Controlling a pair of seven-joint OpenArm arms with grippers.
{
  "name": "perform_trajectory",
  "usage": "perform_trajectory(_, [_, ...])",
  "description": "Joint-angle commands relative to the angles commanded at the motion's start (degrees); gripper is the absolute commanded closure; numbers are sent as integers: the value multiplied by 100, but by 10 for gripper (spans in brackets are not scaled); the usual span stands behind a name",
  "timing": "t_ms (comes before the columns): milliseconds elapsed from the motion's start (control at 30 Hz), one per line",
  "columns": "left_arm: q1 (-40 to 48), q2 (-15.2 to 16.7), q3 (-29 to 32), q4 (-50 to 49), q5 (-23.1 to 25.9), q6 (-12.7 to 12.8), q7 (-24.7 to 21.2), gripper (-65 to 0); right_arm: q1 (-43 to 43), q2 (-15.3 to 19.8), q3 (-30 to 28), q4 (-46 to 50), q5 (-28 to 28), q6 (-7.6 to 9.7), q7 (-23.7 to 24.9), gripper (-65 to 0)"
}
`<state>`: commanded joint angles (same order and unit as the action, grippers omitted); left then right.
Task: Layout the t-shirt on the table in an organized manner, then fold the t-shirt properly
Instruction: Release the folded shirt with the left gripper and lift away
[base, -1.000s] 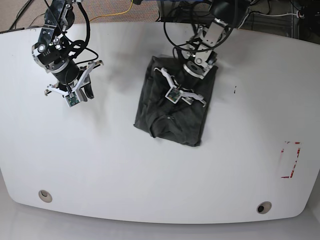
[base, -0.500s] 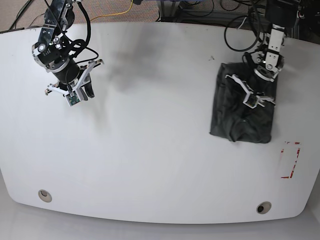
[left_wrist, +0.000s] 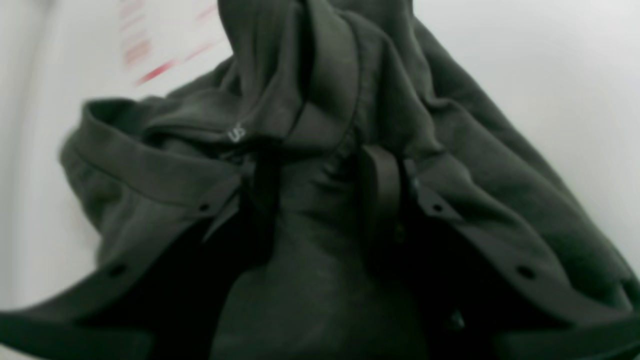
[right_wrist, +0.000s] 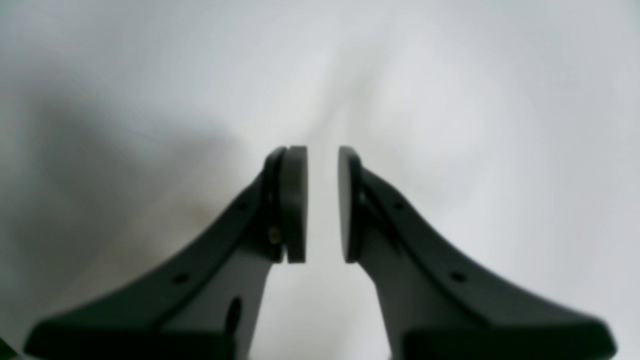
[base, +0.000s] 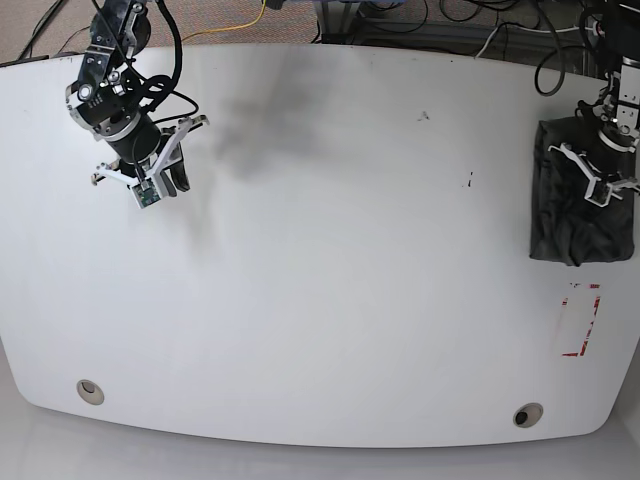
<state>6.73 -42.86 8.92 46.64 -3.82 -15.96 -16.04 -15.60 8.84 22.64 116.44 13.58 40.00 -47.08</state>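
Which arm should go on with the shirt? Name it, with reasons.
Left. The left gripper is already shut on the t-shirt at the table's edge; the right gripper hangs open, far across the table.

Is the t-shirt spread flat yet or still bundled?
Bundled. The t-shirt sits as a compact dark block at the table edge, with bunched folds around the left tool.

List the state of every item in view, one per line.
t-shirt: bunched in a compact bundle at the table's far right edge, gripped.
left gripper: shut on the t-shirt.
right gripper: slightly open, empty, above bare table.
table: mostly bare; red tape rectangle uncovered.
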Motion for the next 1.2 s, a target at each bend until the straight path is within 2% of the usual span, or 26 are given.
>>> perform_trajectory(200, [-167,-158,-18,-193,-62,0,-18,-237,-97,-18,0,0,0,0,0,-97])
perform_trajectory(433, [-440,-273,-70,62,-932,0,-9,-237,-158,-35,-132,18,0,0,0,-97])
perform_trajectory(567, [-396,-360,-448,527,-1503,0,18,-237,-176,-35,-141,26,-9,0,0,-95])
perform_trajectory(633, [-255,-360,-624,747,-1662,0,141,-237,-176,-35,-141,26,-9,0,0,-95])
perform_trajectory(800, [325,-325,-1433,1688,-2101,0,809,-237,-193,-18,-132,26,-9,0,0,-95])
perform_trajectory(900, [686,-88,-1899,2268,-2338,0,1231,-237,-185,-18,-132,26,-9,0,0,-95])
perform_trajectory(1033, [1231,343,-2549,3033,-2374,0,1978,-237,-176,-26,-141,26,-9,0,0,-95])
perform_trajectory(1200, [1574,888,-2637,3587,-2374,-9,2558,-237,-149,-26,-158,18,-9,0,0,-95])
